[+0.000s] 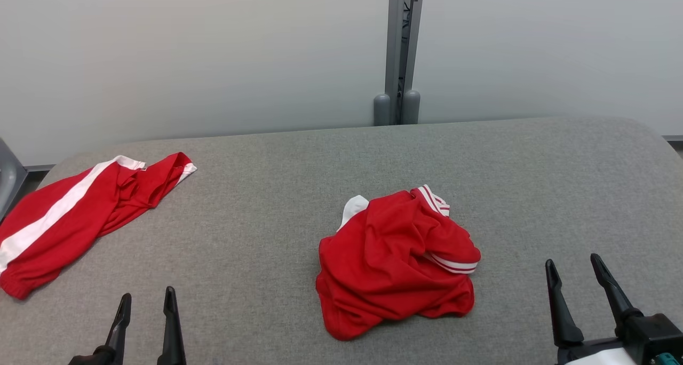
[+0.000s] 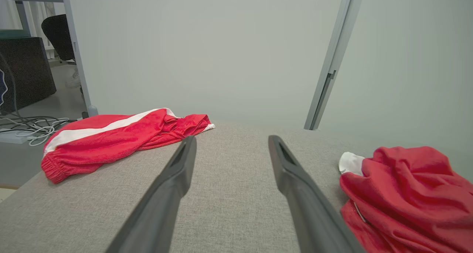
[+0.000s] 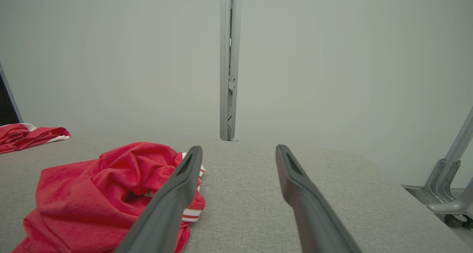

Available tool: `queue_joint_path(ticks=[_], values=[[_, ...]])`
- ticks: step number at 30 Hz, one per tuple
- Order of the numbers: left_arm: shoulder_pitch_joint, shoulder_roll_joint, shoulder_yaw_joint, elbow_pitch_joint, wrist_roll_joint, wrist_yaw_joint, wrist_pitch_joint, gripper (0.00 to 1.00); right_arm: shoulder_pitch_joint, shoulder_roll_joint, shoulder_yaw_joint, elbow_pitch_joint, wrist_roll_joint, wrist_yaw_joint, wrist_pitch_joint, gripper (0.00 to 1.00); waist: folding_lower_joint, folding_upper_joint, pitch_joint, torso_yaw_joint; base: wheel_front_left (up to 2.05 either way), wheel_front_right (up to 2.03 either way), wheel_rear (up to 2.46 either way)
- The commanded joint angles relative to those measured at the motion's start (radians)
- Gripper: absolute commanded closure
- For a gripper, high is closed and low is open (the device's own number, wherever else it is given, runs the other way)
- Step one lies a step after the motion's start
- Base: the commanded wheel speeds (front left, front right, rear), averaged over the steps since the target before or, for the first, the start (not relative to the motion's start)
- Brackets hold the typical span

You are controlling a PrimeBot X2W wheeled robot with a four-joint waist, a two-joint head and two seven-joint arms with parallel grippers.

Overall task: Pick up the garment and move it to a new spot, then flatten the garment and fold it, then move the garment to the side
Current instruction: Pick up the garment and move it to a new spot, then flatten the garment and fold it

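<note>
The red shirt [image 1: 395,263] lies crumpled on the counter [image 1: 267,205]. The left pincer [image 1: 148,296] and right pincer [image 1: 572,261] wait either side, open and empty, ready to grab.

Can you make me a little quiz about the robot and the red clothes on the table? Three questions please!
1. True or false: the left gripper is holding the crumpled red garment.
2. Where does the red garment with the white stripe lie? A) at the left end of the grey table B) at its right end C) on the floor
3. Fill in: the right gripper has its fingers ____ (open or shut).

Key: 1 false, it is open and holds nothing. 2 A. 3 open.
</note>
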Motion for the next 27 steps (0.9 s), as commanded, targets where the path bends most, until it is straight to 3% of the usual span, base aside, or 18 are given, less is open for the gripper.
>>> queue_joint_path(ticks=[1,6,22,27], values=[[0.001,0.001,0.008,-0.004,0.009,-0.008,-0.005,0.00,0.014,-0.001,-0.001,0.004,-0.001,0.000,0.000,0.00,0.0000,0.0000,-0.002,0.002,0.00,0.00,0.00],[0.001,-0.002,0.024,-0.007,0.014,-0.026,-0.005,0.00,0.013,0.001,0.003,0.012,0.001,0.000,0.000,0.00,0.0000,0.0000,-0.010,-0.001,0.00,0.00,0.00],[-0.026,-0.002,0.007,-0.011,0.000,-0.010,-0.005,0.00,0.002,0.003,0.016,0.018,0.012,0.000,0.000,0.00,0.0000,0.0000,0.004,-0.026,0.00,0.00,0.00],[-0.080,-0.003,-0.053,-0.002,0.013,-0.047,-0.004,0.00,-0.021,0.003,0.021,0.013,0.012,0.000,0.000,0.00,0.0000,0.0000,0.026,-0.059,0.00,0.00,0.00]])
